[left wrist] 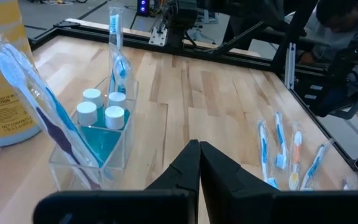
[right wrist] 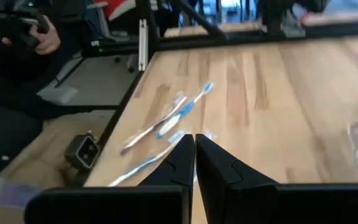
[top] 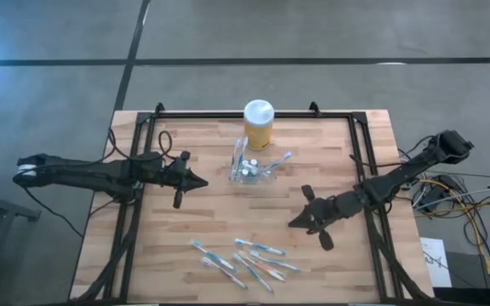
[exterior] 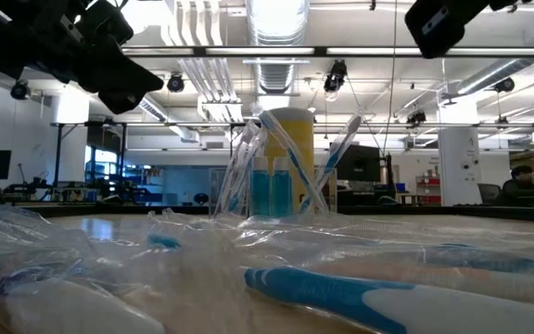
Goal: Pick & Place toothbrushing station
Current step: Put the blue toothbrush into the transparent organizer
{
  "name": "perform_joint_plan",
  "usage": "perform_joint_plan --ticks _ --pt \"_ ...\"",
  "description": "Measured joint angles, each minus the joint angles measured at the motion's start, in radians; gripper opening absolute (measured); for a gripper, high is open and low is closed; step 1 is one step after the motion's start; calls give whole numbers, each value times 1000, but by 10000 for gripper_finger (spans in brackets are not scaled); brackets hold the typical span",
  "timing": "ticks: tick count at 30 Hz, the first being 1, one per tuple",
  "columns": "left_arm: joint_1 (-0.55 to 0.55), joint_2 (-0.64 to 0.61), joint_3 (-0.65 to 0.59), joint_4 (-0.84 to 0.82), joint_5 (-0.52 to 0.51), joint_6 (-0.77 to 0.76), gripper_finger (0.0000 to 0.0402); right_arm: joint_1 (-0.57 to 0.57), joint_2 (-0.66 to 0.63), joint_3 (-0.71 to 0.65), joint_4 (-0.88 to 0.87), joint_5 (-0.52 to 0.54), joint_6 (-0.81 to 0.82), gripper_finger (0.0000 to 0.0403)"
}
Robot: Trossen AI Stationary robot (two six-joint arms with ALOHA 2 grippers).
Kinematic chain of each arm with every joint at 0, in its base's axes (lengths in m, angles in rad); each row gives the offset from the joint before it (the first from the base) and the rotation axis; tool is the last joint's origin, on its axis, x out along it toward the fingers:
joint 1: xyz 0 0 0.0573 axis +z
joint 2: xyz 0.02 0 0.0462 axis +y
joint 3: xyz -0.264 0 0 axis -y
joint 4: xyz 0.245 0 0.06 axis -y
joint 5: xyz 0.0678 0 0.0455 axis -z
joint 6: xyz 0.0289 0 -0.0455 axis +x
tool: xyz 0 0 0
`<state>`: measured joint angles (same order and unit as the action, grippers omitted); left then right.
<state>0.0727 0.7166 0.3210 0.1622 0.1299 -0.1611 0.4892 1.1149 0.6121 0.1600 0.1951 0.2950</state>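
Observation:
The toothbrushing station (top: 250, 167) is a small clear plastic holder standing on the wooden table just in front of a yellow jar. In the left wrist view the station (left wrist: 98, 140) holds several white-capped tubes (left wrist: 102, 106) and wrapped blue toothbrushes (left wrist: 115, 43) that lean against its rim. My left gripper (top: 204, 181) hovers shut to the left of the station, pointing at it, with nothing held. My right gripper (top: 293, 224) hovers shut to the station's right and nearer the front edge, also with nothing held. Both pairs of fingers meet in the wrist views (left wrist: 199, 149) (right wrist: 194, 140).
The yellow jar with a white lid (top: 259, 125) stands right behind the station. Several wrapped loose toothbrushes (top: 245, 259) lie near the front edge. A black frame rail (top: 360, 170) rings the table. A person (right wrist: 23, 37) stands beyond the table's edge.

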Motion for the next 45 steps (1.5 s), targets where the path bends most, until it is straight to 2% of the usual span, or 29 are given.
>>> perform_joint_plan --ticks 4,8,13,17,20,26,30,34,39,45 --pt "0 0 0 -15 0 -8 11 53 0 77 -143 32 123 12" --pt "0 0 0 -27 -10 -44 20 128 1 152 -312 137 276 12" --pt "-3 -1 -23 -30 -13 -17 37 215 65 193 -368 254 343 12" --pt "-3 -1 -46 -22 -13 -31 46 214 182 253 -370 249 364 17" --pt "-3 -1 -53 -21 -13 -49 46 206 268 324 -387 244 368 38" --pt "-7 0 -56 -21 5 -64 45 170 408 497 -553 232 368 117" --pt "-8 -1 -56 -20 8 -63 46 146 501 605 -640 188 373 174" --pt "-9 -1 -60 -20 8 -61 44 113 615 705 -760 116 372 212" --pt "-10 -1 -64 -21 11 -68 46 95 744 804 -894 90 354 231" --pt "-25 -1 -66 -24 13 -85 45 76 851 883 -918 66 328 228"
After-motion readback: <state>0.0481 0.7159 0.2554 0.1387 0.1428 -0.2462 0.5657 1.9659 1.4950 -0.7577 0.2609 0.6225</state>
